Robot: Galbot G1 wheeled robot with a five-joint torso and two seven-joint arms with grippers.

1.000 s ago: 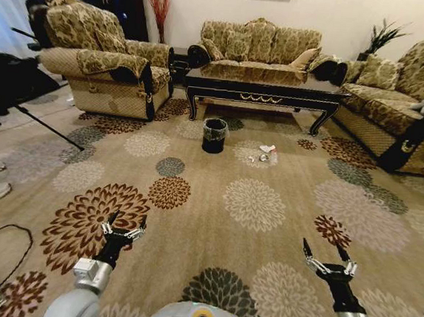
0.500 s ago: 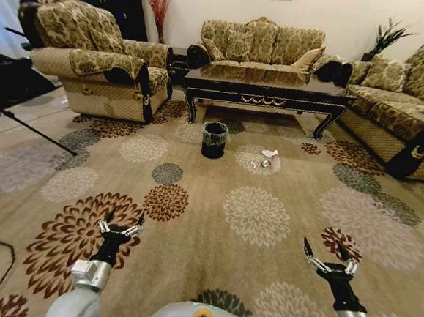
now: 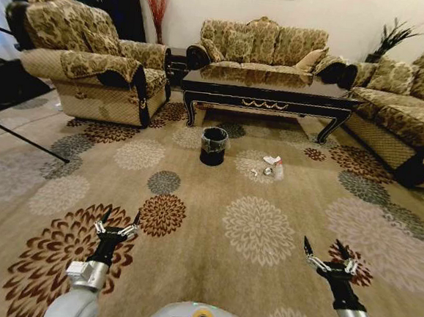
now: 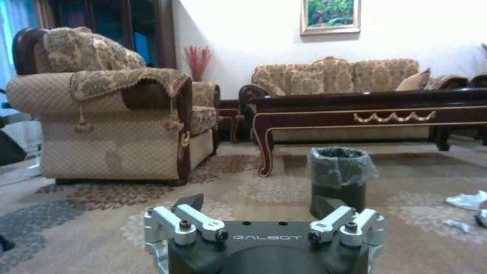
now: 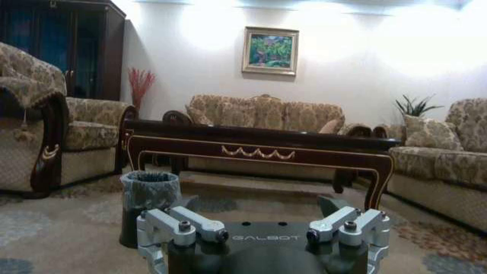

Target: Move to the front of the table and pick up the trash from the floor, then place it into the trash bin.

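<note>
Left gripper (image 3: 118, 221) and right gripper (image 3: 328, 253): fingers spread wide, empty, above floor (image 3: 210, 276); trash (image 3: 270, 165) well ahead beside trash bin (image 3: 214, 145).

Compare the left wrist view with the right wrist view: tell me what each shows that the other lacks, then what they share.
Left wrist view alone: the trash, white scraps on the floor beside the trash bin, and the open left gripper. Right wrist view alone: most of a potted plant's leaves behind the far sofas and the open right gripper. Both share the bin, the table, the middle sofa, red stems in the corner and the framed picture.
</note>
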